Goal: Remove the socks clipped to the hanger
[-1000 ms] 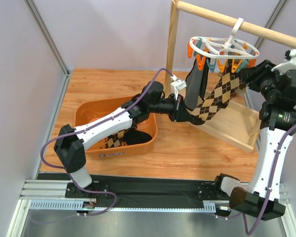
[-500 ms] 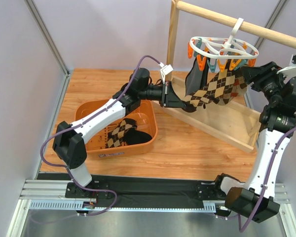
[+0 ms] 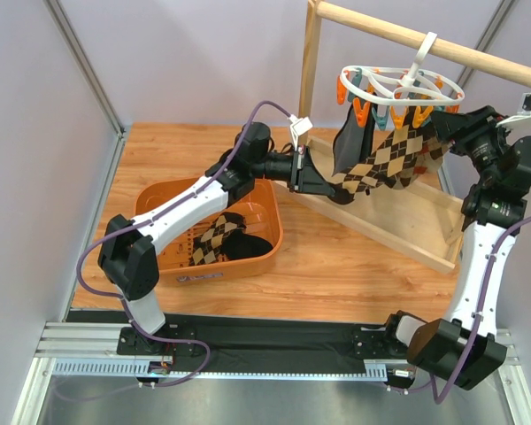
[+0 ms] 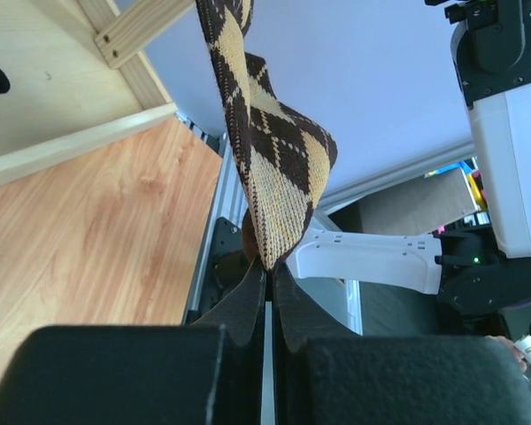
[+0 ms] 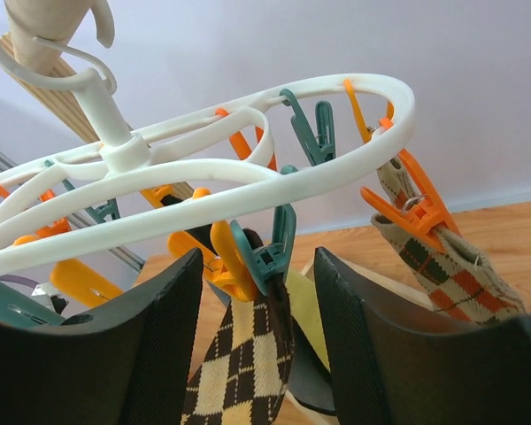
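Hanging: argyle sock (image 3: 391, 159) on hanger (image 3: 405, 87) | wooden post (image 3: 311, 62) beside | orange bin (image 3: 214, 271) apart

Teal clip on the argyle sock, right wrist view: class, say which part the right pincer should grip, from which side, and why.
Take the teal clip's splayed upper tabs, below the hanger's ring, coming level from the side with a finger on each side, as the open right pincer stands. Its jaws bite the argyle sock lower down, so squeezing the tabs should probably release it.

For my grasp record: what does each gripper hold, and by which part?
Left gripper pinches the argyle sock by its lower end; right gripper holds nothing.
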`<action>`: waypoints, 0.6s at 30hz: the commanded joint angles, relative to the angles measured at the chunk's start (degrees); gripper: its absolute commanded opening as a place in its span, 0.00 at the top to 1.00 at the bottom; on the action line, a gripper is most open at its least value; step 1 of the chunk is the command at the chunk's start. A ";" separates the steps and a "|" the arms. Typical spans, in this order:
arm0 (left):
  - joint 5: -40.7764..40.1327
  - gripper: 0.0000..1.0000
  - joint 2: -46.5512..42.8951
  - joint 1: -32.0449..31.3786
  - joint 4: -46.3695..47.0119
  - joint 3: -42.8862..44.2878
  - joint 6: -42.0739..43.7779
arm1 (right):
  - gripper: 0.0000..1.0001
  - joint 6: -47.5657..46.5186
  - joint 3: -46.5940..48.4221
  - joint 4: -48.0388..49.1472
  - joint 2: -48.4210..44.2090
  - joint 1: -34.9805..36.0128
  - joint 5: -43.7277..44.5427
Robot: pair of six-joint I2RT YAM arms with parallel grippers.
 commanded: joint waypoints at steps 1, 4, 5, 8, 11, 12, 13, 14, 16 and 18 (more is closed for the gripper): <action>1.95 1.00 0.30 0.71 1.58 2.87 -1.32 | 0.45 0.93 -0.42 6.42 0.90 -0.17 -0.89; 2.30 1.00 0.30 1.33 1.31 3.22 -1.76 | 0.52 1.37 -0.59 8.18 1.95 -0.17 -1.59; 2.39 1.00 0.30 1.59 1.05 3.39 -1.85 | 0.54 1.54 -0.68 9.40 2.04 -0.17 -1.76; 2.57 1.00 0.65 1.77 -0.44 4.62 -1.33 | 0.64 1.19 -1.21 10.73 1.95 -0.17 -2.38; 2.74 1.00 0.91 1.86 -0.89 5.07 -1.33 | 0.62 0.84 -1.30 10.82 1.95 -0.17 -2.38; 2.74 1.00 1.00 1.86 -0.80 5.15 -1.41 | 0.59 0.75 -1.39 10.82 2.04 -0.17 -2.38; 2.83 1.00 1.17 1.77 -0.71 5.15 -1.59 | 0.56 0.75 -1.82 11.60 2.13 -0.17 -2.55; 3.00 1.00 1.26 1.77 -0.71 5.24 -1.68 | 0.52 0.93 -2.17 12.31 2.22 -0.17 -2.90; 3.27 1.00 1.44 1.77 -0.71 5.42 -1.85 | 0.50 0.93 -2.44 13.02 2.48 -0.17 -2.56; 3.36 1.00 1.53 1.86 -0.71 5.59 -1.94 | 0.50 0.84 -2.09 13.11 3.01 -0.17 -2.38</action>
